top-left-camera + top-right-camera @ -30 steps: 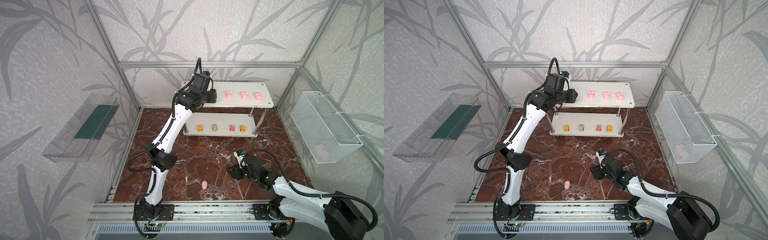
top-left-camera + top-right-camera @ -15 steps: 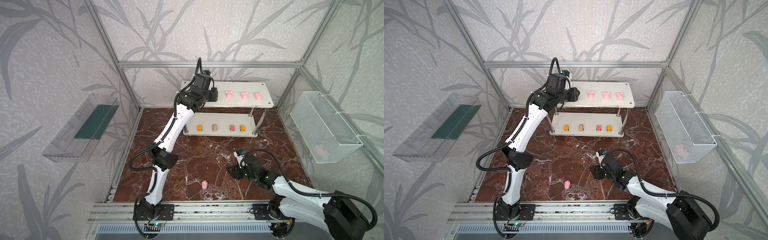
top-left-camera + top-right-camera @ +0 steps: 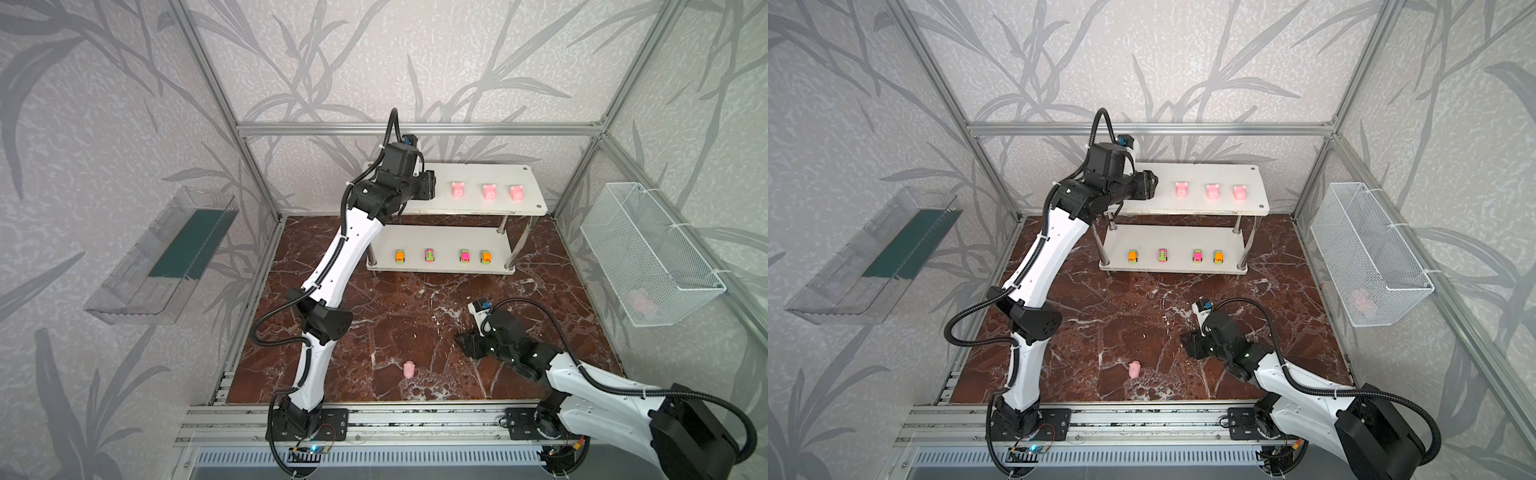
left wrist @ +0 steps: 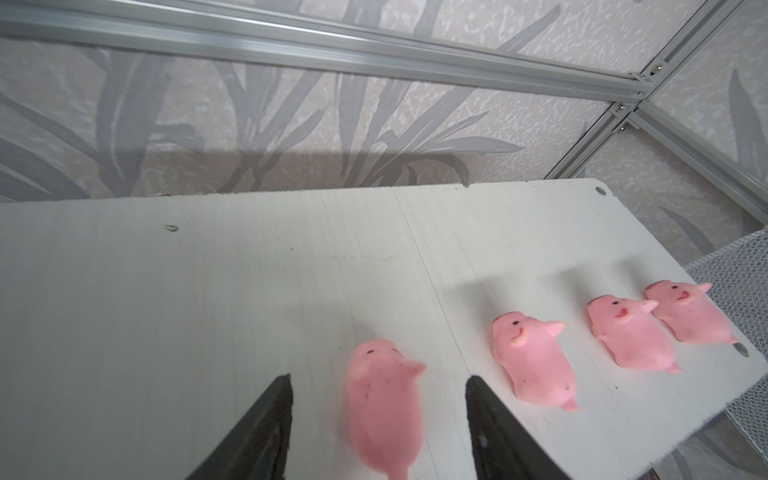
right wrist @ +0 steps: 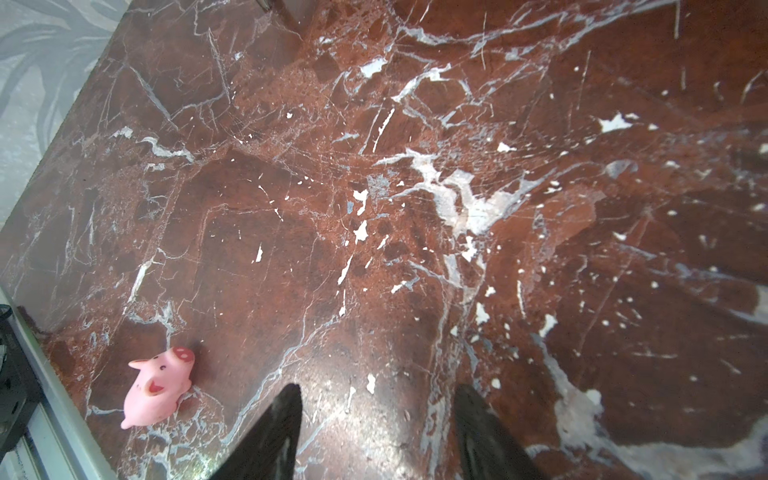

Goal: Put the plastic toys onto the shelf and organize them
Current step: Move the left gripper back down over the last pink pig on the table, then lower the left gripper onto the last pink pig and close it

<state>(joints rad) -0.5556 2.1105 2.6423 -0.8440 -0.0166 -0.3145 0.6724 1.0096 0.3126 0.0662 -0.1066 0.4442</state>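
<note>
In both top views the left gripper (image 3: 430, 187) (image 3: 1152, 185) covers the left end of the upper tier of the shelf (image 3: 478, 174), and whatever lies beneath it is hidden there. The left wrist view shows a fourth pig (image 4: 382, 407), blurred and cut off at the frame edge, between the jaws with a clear gap on either side. The jaws are spread and pinch nothing. Whether this pig rests fully on the white board cannot be told through the blur. Three more pigs stand in a row on the same tier, to the right of the gripper: the nearest pig (image 3: 457, 190), the middle pig (image 3: 490, 191) and the end pig (image 3: 516, 193). The lower tier carries four cars in a row: an orange car (image 3: 400, 255), a pink-and-green car (image 3: 430, 255), a pink car (image 3: 464, 255) and a second orange car (image 3: 485, 256). Their fine detail is too small to read. The wire basket (image 3: 665, 249) on the right wall holds one pale pink shape (image 3: 642, 300), dim behind the mesh and not identifiable with certainty. The clear tray (image 3: 124, 291) on the left wall contains a dark green strip (image 3: 187, 245). One loose pig (image 3: 409, 368) lies on the brown marble surface (image 3: 395, 316) near the front edge, well apart from the shelf. The right gripper (image 3: 461, 338) sits low over the surface to that pig's right. Its wrist view shows the jaws spread with bare marble between them.
</note>
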